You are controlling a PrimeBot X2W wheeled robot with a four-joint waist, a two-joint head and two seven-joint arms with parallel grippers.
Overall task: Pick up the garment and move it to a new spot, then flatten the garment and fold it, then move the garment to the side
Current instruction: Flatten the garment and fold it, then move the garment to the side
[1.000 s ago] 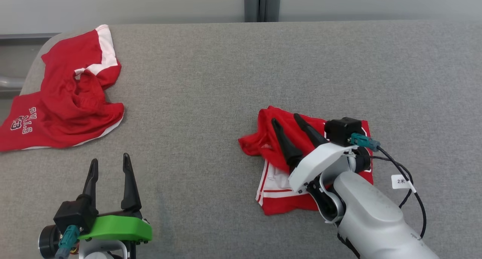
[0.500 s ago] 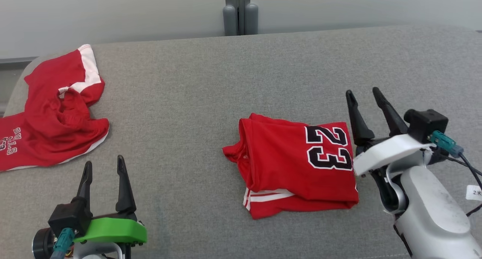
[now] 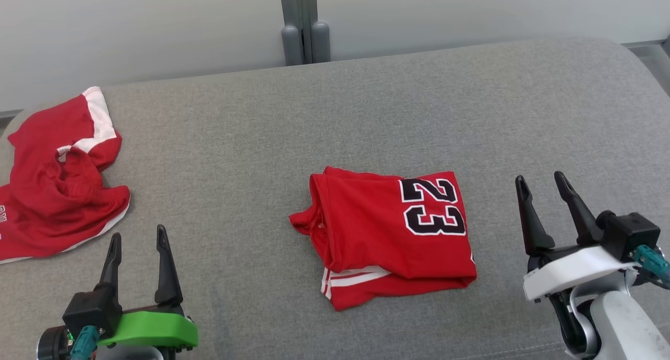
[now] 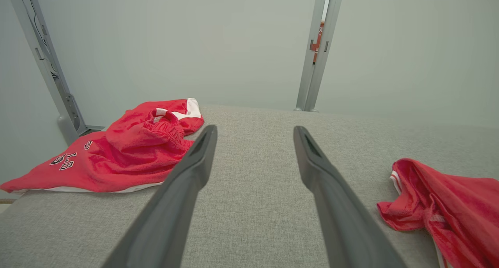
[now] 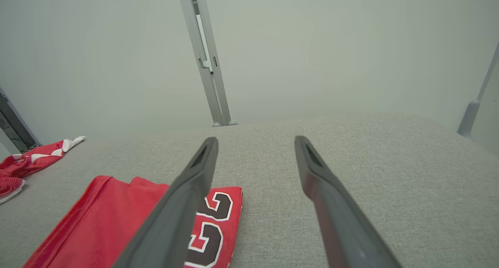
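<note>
The garment (image 3: 390,234) is a red jersey with a black "23", lying folded into a rough rectangle near the middle of the grey padded table (image 3: 335,119). It also shows at the right edge of the left wrist view (image 4: 448,205) and at the lower left of the right wrist view (image 5: 117,225). My right gripper (image 3: 539,182) stands open to the right of the garment, apart from it, with nothing between its fingers. At the lower left my left gripper (image 3: 137,235) is open and empty, well clear of the garment.
A second red garment (image 3: 55,187) with white trim lies crumpled at the table's left edge, also visible in the left wrist view (image 4: 124,151). A grey post (image 3: 299,25) stands behind the table against a pale wall. The table's right corner is rounded.
My right gripper has come off the folded garment and pulled back to its right and nearer the front edge, open. The head camera has shifted, so the whole scene sits differently.
</note>
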